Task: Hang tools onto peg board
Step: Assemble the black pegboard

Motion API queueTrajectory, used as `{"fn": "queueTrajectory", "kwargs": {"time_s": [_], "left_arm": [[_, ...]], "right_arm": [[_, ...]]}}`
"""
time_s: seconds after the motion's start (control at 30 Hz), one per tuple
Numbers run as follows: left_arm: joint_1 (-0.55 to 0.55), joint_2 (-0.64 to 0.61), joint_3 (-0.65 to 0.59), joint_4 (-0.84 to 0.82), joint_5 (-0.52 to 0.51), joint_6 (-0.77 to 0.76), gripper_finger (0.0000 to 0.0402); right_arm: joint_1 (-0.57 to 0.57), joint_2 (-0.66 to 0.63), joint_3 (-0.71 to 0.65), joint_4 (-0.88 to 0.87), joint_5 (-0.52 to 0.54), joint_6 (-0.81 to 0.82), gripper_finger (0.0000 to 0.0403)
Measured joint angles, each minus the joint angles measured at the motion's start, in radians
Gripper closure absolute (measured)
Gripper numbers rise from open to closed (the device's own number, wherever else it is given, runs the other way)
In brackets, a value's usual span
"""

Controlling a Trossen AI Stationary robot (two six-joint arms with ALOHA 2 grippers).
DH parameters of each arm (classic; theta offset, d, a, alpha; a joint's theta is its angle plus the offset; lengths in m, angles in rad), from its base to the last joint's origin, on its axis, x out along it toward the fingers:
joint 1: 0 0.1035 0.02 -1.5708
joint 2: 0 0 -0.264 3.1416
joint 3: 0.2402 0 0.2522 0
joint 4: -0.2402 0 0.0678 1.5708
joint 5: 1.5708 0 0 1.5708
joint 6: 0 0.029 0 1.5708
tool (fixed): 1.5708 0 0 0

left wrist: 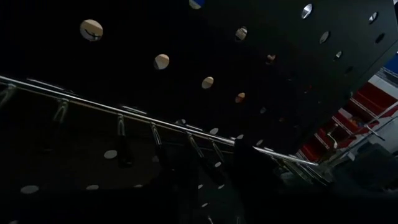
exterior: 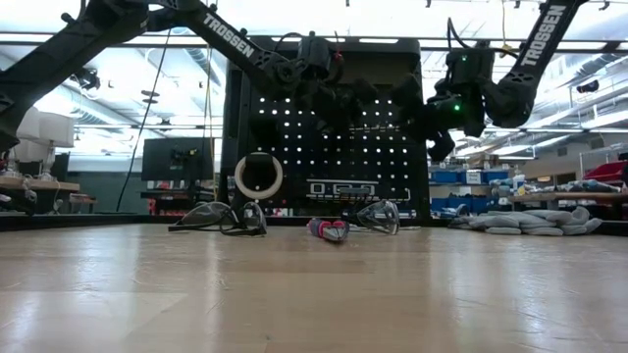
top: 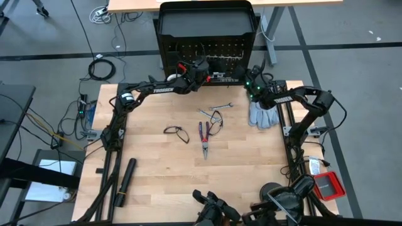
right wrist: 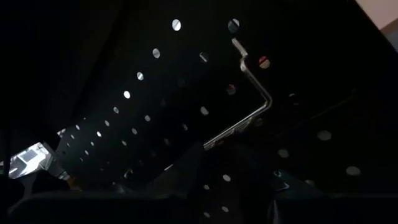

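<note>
Though dim, both claws at peg board (top: 207,37).

Overhead looks straight down, low looks level; both wrist cameras sit close against the peg board (top: 207,34).

Wooden table (top: 157,169) — pliers (top: 204,139), glasses (top: 176,132), wrench (top: 217,108)

Workshop-lab: shelving (exterior: 471,176), monitor (exterior: 172,162), floor cables (top: 103,66).
</note>
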Motion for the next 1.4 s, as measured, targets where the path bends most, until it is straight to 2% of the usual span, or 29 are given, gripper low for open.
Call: {"fn": "queueTrajectory", "kwargs": {"time_s": [0.47,0.77,1.13,1.4], "left_arm": [[0.002,0.000,0.000,-0.005,0.043,0.029,0.0323],[0.004,0.000,0.000,0.001,0.055,0.073,0.0323],[0.001,-0.003,0.000,-0.059,0.059,0.059,0.0323],[0.000,-0.010,0.002,-0.084,0.041,0.073,0.0324]], "right_arm": [[-0.038,0.000,0.000,-0.013,0.018,-0.085,0.0349],[-0.047,-0.003,0.063,-0.118,0.040,-0.187,0.0363],[-0.037,-0.001,0.066,-0.208,0.062,-0.112,0.0366],[-0.037,0.000,0.066,-0.216,0.064,-0.141,0.0366]]}}
